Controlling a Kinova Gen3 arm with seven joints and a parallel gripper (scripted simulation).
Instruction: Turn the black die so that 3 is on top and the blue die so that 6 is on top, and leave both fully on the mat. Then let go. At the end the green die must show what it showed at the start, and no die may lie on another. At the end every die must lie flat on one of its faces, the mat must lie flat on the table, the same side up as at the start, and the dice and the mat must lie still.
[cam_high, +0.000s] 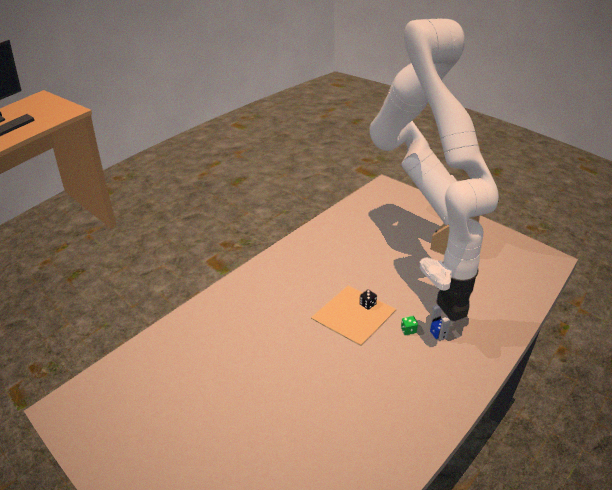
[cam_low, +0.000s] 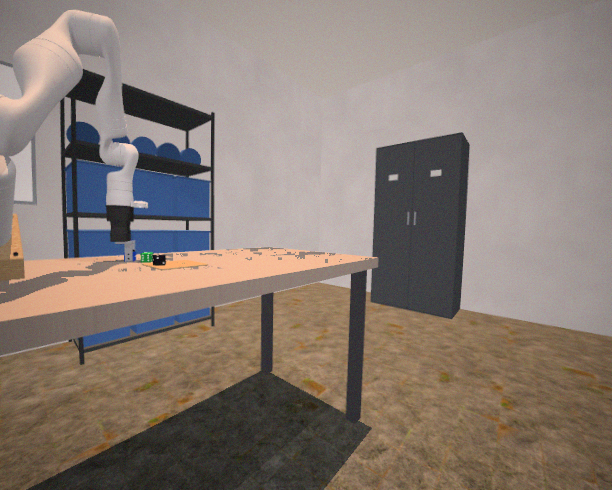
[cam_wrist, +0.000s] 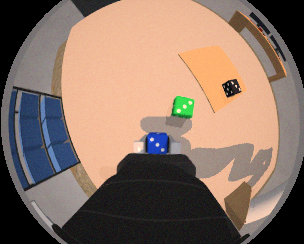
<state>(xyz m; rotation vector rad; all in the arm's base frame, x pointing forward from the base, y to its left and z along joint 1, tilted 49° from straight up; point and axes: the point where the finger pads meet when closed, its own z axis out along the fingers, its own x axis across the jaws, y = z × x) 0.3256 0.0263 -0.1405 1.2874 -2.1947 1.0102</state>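
Because the blue die (cam_high: 436, 329) (cam_low: 134, 255) (cam_wrist: 158, 143) is off the mat (cam_high: 347, 319) (cam_low: 183, 264) (cam_wrist: 205, 65), beyond the green die (cam_high: 409, 325) (cam_low: 147, 256) (cam_wrist: 183, 106) as measured from that mat, I must carry it past or over the green die to place it. The blue die is directly below my palm, between the fingers of my gripper (cam_high: 438, 330) (cam_low: 130, 259) (cam_wrist: 157, 146), which stand partly closed, one at each side. Contact pressure cannot be confirmed from the views, so I cannot tell whether the die is gripped. My wrist is above the table (cam_high: 229, 382) (cam_low: 245, 282) (cam_wrist: 115, 65), with the gripper pointing down and the arm arched above it. The black die (cam_high: 367, 299) (cam_low: 159, 259) (cam_wrist: 231, 88) rests on the mat, near its edge. The blue die shows 3 uppermost; I judge that a quarter turn is required to bring up 6. The step in hand appears to be securing this die. Next, close squarely on its two side faces, then lift before travelling toward the mat. Caution: a low path could strike the green die and change its upper face, which must be preserved.
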